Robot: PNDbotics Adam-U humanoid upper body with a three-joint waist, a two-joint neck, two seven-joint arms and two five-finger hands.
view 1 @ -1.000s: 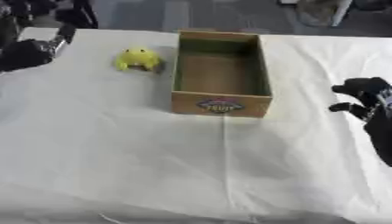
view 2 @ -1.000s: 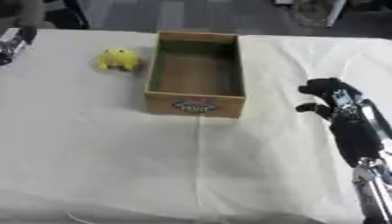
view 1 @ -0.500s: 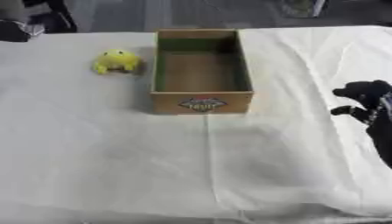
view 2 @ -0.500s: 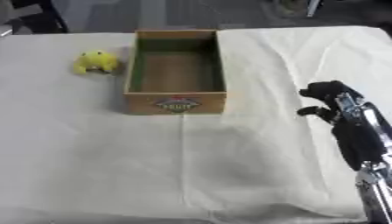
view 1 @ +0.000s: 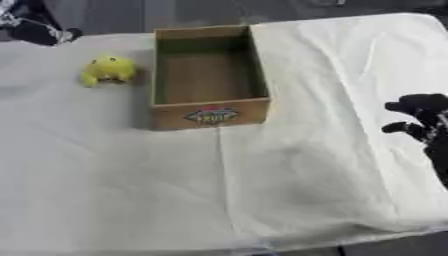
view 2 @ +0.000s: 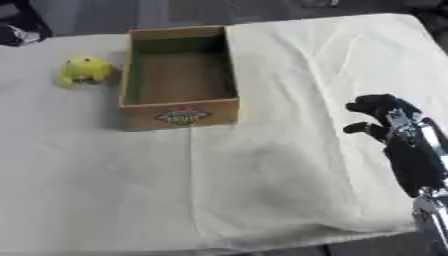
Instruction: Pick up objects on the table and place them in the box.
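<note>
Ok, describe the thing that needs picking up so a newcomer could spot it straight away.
Start at the open cardboard box standing on the white tablecloth, its printed label facing the robot. Just to the box's left, apart from its wall, sits a small yellow toy. It is the only bright yellow, rounded thing on the cloth, and nothing else loose lies near it.

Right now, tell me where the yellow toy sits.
The yellow toy sits on the white cloth at the far left, just left of the open cardboard box, outside it.
</note>
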